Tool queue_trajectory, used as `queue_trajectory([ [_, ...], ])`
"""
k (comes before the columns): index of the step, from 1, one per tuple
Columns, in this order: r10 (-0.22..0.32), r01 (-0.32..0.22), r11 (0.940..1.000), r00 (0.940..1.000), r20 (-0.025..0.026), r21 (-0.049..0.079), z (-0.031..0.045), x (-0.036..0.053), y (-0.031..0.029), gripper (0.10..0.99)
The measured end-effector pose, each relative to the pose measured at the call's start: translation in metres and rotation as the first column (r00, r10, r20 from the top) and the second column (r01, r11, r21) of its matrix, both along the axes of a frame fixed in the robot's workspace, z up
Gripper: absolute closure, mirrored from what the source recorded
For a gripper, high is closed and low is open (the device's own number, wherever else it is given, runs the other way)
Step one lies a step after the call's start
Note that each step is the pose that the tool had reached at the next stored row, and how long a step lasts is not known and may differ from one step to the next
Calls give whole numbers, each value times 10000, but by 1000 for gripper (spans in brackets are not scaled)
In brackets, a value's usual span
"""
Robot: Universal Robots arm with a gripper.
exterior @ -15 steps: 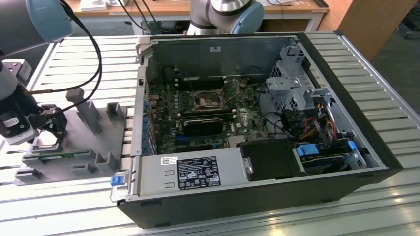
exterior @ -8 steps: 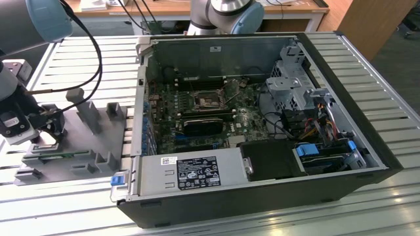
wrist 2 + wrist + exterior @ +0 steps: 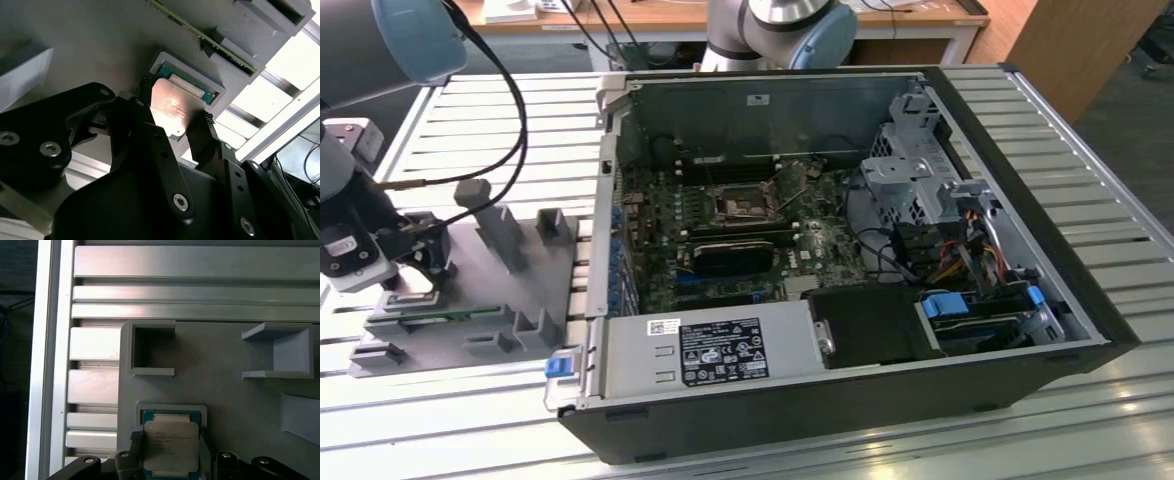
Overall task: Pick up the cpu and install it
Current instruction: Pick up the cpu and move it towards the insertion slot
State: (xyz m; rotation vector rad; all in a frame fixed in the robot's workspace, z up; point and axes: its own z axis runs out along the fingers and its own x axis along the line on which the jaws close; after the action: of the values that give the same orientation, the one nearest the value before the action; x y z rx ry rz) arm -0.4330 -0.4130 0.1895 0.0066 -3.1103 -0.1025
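The cpu (image 3: 171,445), a small square chip with a silver-grey top, sits between my gripper's black fingers (image 3: 134,439). It still sits in its pocket (image 3: 170,415) of the grey fixture tray (image 3: 225,400). In the second wrist view the cpu (image 3: 172,107) is clamped on two opposite edges and still sits within the pocket's frame. My gripper (image 3: 411,285) is at the exterior view's left, low over the tray (image 3: 467,290). The open computer case (image 3: 854,250) lies to the right, with the motherboard's socket (image 3: 744,205) near its middle.
Upright grey posts and holders (image 3: 520,235) rise from the tray close to my gripper. A cable (image 3: 507,110) loops from the arm above. A black heatsink block (image 3: 734,255), drive cage (image 3: 914,165) and power supply (image 3: 707,350) crowd the case. Slatted aluminium table (image 3: 1081,130) surrounds everything.
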Motion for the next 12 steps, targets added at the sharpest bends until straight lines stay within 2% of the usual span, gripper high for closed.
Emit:
queue_trajectory([
  [6, 0, 0, 10000, 10000, 0, 0, 104, 0, 0, 553],
  [12, 0, 0, 10000, 10000, 1, 5, 157, 0, 0, 553],
])
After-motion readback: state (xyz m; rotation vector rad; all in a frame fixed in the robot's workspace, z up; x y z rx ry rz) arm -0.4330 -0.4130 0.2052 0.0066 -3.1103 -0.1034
